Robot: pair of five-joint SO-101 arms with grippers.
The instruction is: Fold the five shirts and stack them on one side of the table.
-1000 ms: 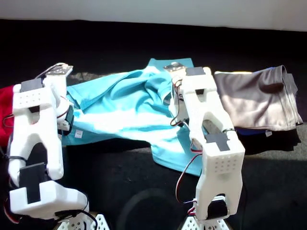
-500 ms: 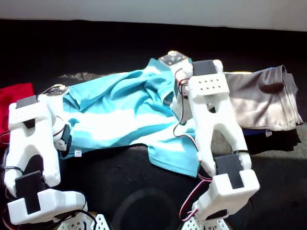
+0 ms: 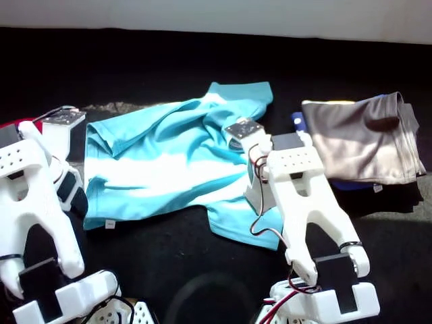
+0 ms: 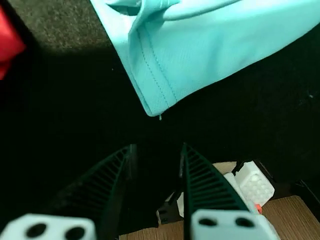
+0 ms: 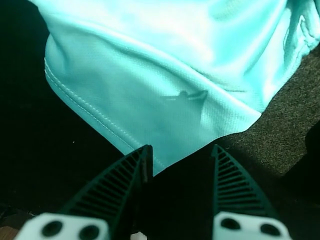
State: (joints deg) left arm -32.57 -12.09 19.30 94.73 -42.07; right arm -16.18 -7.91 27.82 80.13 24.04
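1. both jaws stand parted and empty: the left gripper (image 4: 157,147) hangs just off a hem corner of the teal shirt (image 3: 169,162), the right gripper (image 5: 180,147) over its near edge.
2. both arms have drawn back from the teal shirt; it lies rumpled and unfolded, so folding looks barely begun.
3. beside the teal shirt, the lower layers of the folded stack (image 3: 364,138) are too dark to count; the red shirt (image 4: 10,42) opposite is cut off.

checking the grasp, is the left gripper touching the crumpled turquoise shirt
Apart. The left wrist view shows black table between the open left gripper and the crumpled turquoise shirt.
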